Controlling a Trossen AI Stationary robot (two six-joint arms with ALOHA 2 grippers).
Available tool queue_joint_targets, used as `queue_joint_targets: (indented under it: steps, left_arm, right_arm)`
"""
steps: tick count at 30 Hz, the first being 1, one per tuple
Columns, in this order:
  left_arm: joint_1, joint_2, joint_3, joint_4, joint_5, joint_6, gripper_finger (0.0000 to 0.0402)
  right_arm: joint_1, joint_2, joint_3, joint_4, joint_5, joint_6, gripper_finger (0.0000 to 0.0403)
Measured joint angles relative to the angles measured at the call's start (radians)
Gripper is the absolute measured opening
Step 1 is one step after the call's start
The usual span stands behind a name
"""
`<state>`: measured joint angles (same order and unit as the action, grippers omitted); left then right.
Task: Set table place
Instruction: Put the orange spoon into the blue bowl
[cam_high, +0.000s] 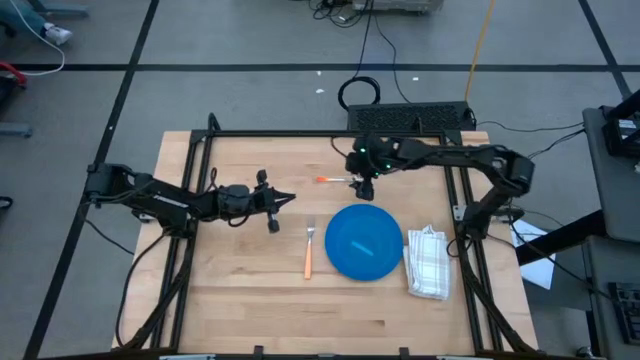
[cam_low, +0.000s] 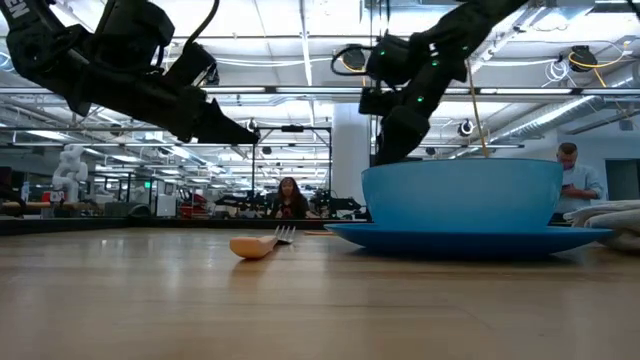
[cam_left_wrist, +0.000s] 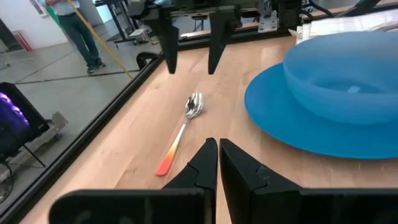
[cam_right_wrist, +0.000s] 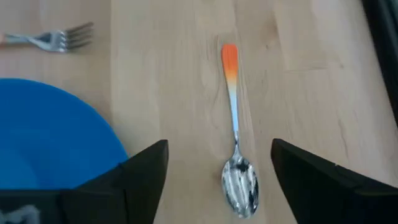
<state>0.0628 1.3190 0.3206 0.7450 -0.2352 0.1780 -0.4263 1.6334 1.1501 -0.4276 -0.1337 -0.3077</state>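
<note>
Where the light plank desk (cam_high: 250, 300) fills the black frame, carries everything, both arms reaching in over it. Blue plate (cam_high: 363, 244) right of centre, with a blue bowl (cam_low: 462, 193) standing on it; seen only as a flat disc from above, shown as bowl on plate in the low and left wrist views; nothing visible inside the bowl. Folded checked cloth (cam_high: 428, 262) just right of the plate. Orange-handled fork (cam_high: 309, 248) just left of the plate, tines toward the far edge. Spoon (cam_right_wrist: 234, 127) with an orange-tipped handle behind the plate, flat on the wood, hardly readable from above, clear in both wrist views. Right gripper (cam_high: 363, 184) poised above the spoon, fingers spread wide to either side of it, not touching. Left gripper (cam_high: 287, 198) left of the fork, pointing toward the spoon, fingers (cam_left_wrist: 202, 167) pressed almost together, holding nothing. People (cam_low: 287, 197) standing in the room behind.
</note>
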Motion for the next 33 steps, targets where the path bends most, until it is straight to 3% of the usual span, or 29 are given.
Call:
queue_joint_targets:
  steps: [10, 14, 33]
  left_arm:
    - [0.000, 0.000, 0.000, -0.027, 0.000, 0.000, 0.0024]
    - [0.000, 0.000, 0.000, -0.041, 0.001, 0.000, 0.0024]
    - [0.005, 0.000, 0.000, -0.039, 0.008, -0.001, 0.0024]
  right_arm:
    - [-0.044, 0.139, 0.182, -0.101, -0.025, -0.018, 0.0277]
    - [-0.065, 0.160, 0.189, -0.108, -0.081, -0.015, 0.0267]
    - [-0.063, 0.260, 0.188, -0.098, -0.131, -0.030, 0.0265]
